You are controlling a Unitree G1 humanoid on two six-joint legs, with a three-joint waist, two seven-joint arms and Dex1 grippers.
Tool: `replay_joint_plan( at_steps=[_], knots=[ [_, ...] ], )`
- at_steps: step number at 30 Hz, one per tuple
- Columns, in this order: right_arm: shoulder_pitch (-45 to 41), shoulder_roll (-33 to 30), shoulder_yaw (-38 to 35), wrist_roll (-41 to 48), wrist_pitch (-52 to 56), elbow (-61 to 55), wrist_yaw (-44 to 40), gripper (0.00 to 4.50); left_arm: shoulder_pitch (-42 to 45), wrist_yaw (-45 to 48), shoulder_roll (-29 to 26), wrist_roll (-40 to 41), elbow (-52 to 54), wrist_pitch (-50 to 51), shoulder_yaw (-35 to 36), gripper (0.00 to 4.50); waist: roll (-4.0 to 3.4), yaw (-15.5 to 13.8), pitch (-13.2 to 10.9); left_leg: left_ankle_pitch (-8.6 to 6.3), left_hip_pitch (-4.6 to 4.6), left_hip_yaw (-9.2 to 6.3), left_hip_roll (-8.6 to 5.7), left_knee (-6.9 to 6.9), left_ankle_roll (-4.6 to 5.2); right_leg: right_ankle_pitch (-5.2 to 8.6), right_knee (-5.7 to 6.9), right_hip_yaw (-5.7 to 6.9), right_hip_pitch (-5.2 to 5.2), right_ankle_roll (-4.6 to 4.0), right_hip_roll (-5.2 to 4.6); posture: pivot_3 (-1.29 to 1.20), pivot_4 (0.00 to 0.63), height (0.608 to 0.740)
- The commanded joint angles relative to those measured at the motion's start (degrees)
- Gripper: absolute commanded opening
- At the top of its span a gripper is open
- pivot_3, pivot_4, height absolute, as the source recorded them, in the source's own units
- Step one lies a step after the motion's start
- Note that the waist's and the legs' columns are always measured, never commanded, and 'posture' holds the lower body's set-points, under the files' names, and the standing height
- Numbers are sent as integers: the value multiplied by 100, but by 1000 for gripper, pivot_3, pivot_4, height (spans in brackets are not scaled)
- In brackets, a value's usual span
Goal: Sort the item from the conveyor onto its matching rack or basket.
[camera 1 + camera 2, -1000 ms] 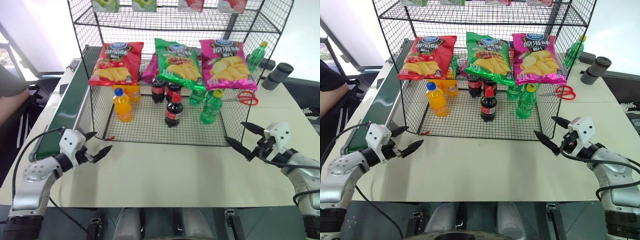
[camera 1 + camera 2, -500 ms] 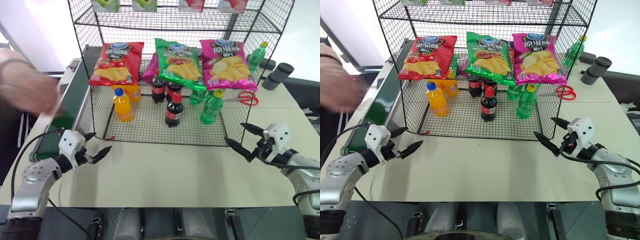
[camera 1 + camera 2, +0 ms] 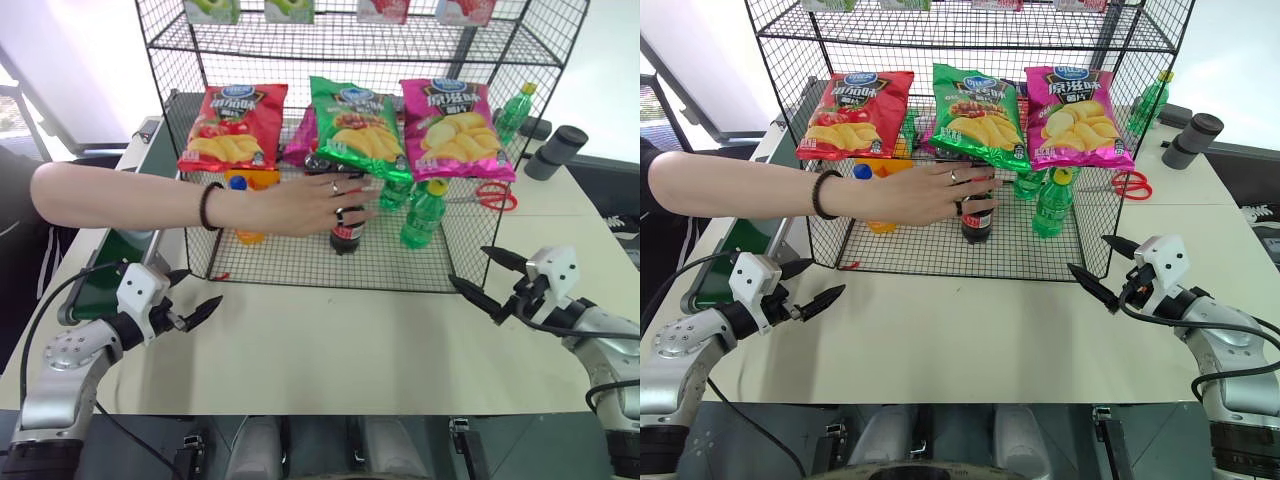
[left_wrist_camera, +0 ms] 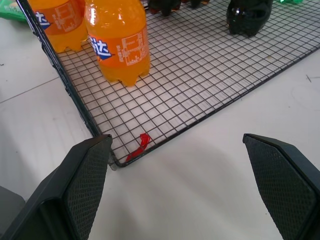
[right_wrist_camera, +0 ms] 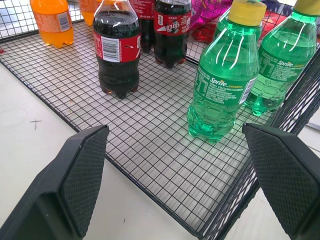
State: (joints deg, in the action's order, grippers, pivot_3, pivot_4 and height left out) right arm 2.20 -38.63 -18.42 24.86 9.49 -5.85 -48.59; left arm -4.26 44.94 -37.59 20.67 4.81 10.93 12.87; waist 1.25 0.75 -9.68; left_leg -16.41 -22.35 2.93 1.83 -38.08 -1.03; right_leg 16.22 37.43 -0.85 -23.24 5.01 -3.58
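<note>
A: Left side first. Conveyor (image 3: 120, 245) runs along the rack's left edge; what shows of the belt is bare. Left gripper (image 3: 190, 293) hovers over the table (image 3: 340, 340) just off the basket's near-left corner, fingers spread wide, holding nothing.

B: And the cola bottle?

A: The front cola bottle (image 5: 118, 52) stands upright on the basket (image 4: 200, 80) floor, near the middle, with more colas behind it, an orange soda (image 4: 120, 42) to its left and green bottles (image 5: 222, 75) to its right. A person's hand (image 3: 320, 205) reaches in from the left and lies over its cap.

B: Right side?

A: Right gripper (image 3: 485, 278) hangs near the basket's near-right corner, fingers wide apart, empty.

B: So what makes the step go well?

A: My read: wait. Keep both arms clear while the hand is inside. If a bottle lands on the belt, the left gripper is nearer; take it around the body below the cap, keep it upright, and set it among the colas, not the sodas.
</note>
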Motion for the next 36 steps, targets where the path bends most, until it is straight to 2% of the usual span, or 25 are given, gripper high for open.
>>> replay_joint_plan(
  at_steps=[1,26,36],
  knots=[
    [-61,-10,-10,9,-55,-90,-12,4445,-16,-38,-58,69,223,-6,227,4500,0,0,0,0,0,0,0,0,0,0,0,0,0,0,0,0,150,740],
    [-136,76,76,-30,-104,-133,38,4445,87,-109,1,251,345,273,265,4500,-1,6,0,-1,-4,-2,0,9,1,0,-14,2,-1,-2,-5,0,150,740],
    [-313,96,209,-15,-34,-153,39,4445,79,-412,166,604,440,429,779,4500,-2,5,0,-1,-4,-2,0,9,1,0,-15,3,-1,-2,-7,0,150,740]
  ],
)
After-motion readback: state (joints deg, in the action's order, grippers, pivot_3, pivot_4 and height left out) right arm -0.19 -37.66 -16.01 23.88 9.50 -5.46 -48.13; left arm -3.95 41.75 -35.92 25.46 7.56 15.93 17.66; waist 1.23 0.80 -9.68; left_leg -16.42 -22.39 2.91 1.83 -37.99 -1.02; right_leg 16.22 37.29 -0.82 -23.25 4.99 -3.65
